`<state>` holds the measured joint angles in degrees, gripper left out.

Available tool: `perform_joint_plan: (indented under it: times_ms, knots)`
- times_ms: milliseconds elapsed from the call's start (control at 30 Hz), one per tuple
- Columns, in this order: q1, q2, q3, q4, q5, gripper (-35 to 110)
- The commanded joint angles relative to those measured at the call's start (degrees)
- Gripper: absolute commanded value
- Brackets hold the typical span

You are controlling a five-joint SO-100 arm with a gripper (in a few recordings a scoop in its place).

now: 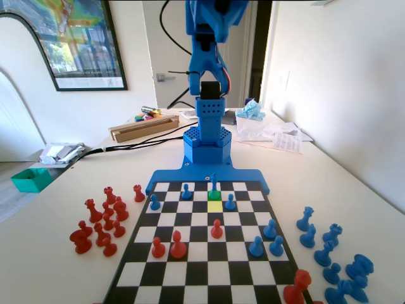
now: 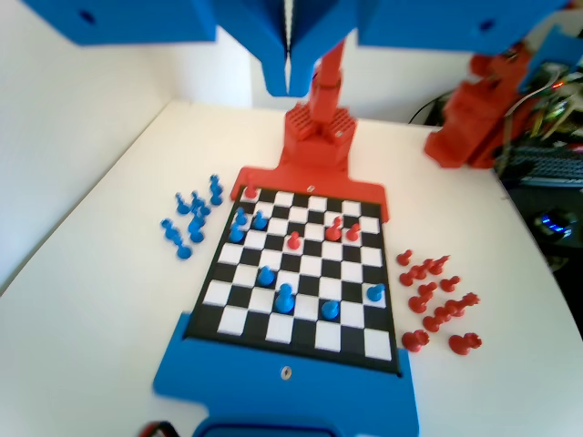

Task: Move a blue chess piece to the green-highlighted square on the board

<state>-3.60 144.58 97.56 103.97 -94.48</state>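
Blue chess piece standing on the green-highlighted square, near the board end by the arm; tint seen in fixed view, not in blurred wrist view. Fingers high above the tabletop, pressed together, holding nothing, cut off at top.

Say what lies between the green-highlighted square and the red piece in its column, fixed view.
In the fixed view, the yellow square and then one bare square lie between the green-highlighted square and that red piece.
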Motion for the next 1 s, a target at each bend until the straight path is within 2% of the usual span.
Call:
perform_joint_plan:
  times_ms: [0, 433, 967]
  knots:
    - [0.1, 11.2, 6.9, -0.8, -0.8, 1]
    - [2.8, 25.3, 26.5, -12.2, -3.4, 1]
    - [4.8, 30.4, 27.6, -13.9, -4.1, 1]
